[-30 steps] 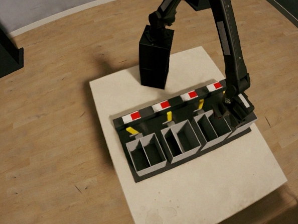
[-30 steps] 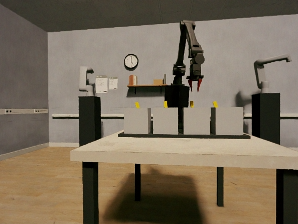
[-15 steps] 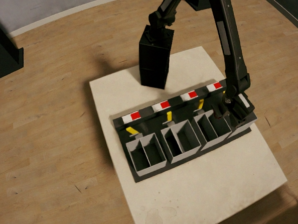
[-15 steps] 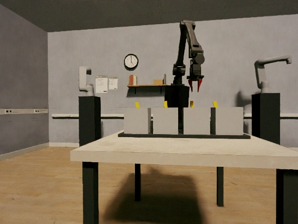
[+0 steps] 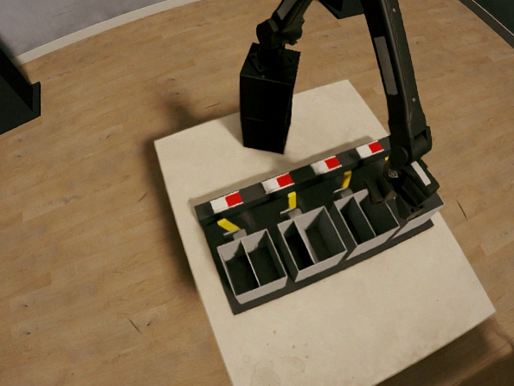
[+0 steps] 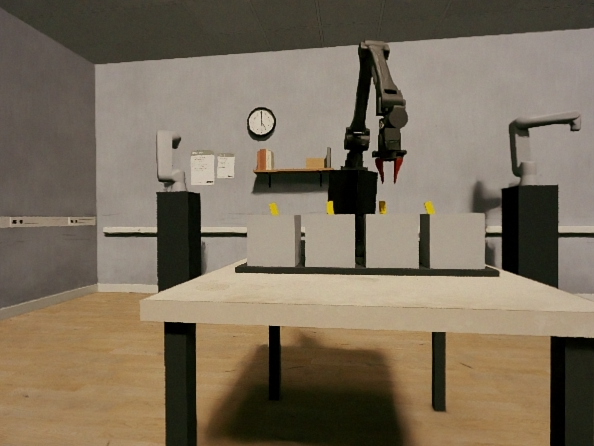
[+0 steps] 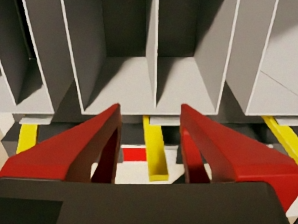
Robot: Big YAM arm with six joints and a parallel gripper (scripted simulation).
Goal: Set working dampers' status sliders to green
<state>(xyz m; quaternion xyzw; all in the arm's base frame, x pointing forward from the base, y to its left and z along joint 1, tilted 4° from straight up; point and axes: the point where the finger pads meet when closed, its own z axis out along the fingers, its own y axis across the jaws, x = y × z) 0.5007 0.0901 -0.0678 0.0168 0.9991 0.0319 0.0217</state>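
Dampers, four rigid open boxes, stand in a row on the bench, long axes running away from their sliders, all red. Each yellow lever looks light and stiff, best nudged sideways near its tip. Half-open and empty, the tool hangs above one lever.

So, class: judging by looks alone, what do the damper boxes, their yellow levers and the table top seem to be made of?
Damper boxes: probably thin sheet metal or plastic, matt grey with dark insides and sharp, thin edges. Yellow levers: flat strips, likely painted metal or plastic, evenly coloured. Table top: pale matt slab with faint stains, possibly painted board or stone; it cannot be settled.
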